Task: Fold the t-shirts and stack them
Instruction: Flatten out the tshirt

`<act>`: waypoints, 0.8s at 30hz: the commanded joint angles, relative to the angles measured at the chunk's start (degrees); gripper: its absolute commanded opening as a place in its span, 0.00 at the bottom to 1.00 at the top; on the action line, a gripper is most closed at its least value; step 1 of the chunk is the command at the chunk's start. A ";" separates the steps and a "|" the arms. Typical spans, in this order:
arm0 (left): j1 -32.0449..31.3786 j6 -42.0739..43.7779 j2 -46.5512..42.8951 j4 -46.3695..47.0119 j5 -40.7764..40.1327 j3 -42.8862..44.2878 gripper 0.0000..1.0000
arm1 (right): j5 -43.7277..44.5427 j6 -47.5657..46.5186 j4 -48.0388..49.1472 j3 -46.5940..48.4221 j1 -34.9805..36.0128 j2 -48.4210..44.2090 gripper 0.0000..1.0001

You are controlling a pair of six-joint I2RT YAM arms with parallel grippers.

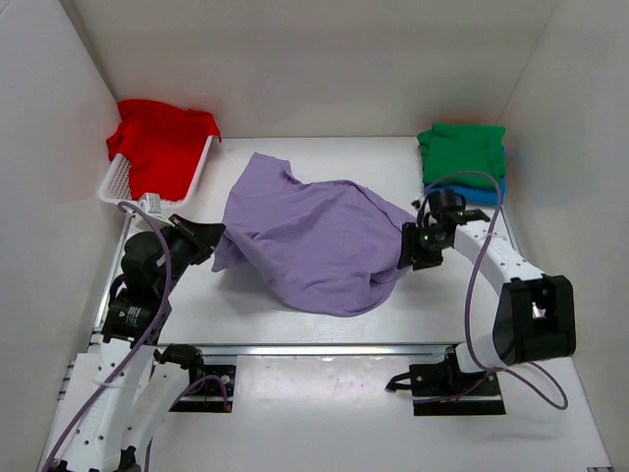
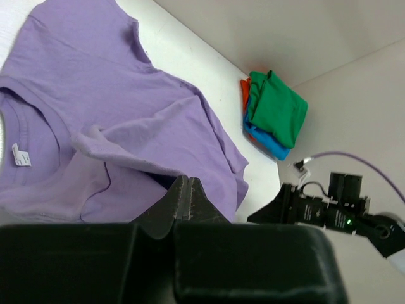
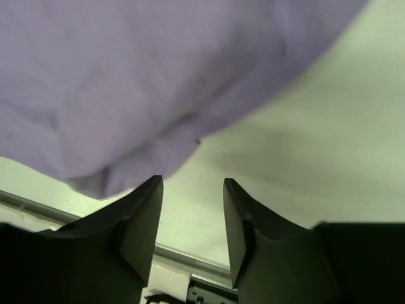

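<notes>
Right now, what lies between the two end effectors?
The purple shirt, spanning from the left end effector to the right end effector; top view shows it.

The blue t-shirt lies mostly hidden (only an edge shows) under the green t-shirt.

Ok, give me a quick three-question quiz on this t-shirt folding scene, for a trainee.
1. True or false: the red t-shirt lies in the white basket.
2. Which gripper is shut on the lavender t-shirt: A, the left gripper, or B, the right gripper?
3. Fill in: the folded green t-shirt lies on top of the ____.
Key: 1 true; 2 A; 3 blue t-shirt.
</notes>
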 commanded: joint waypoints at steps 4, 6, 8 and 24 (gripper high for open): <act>0.37 -0.76 -1.26 1.78 1.10 -1.87 0.00 | -1.02 6.28 9.00 -15.13 2.09 -5.77 0.41; 0.28 -0.77 -1.61 1.43 0.84 -2.22 0.00 | -0.93 8.74 12.24 -17.07 4.20 -5.16 0.40; 0.54 -0.85 -1.44 1.34 0.84 -2.05 0.00 | 0.21 10.15 14.09 -18.14 6.66 -4.19 0.40; 0.54 -0.77 -1.97 1.34 0.66 -1.97 0.00 | 10.58 15.61 22.20 -17.79 11.07 6.01 0.06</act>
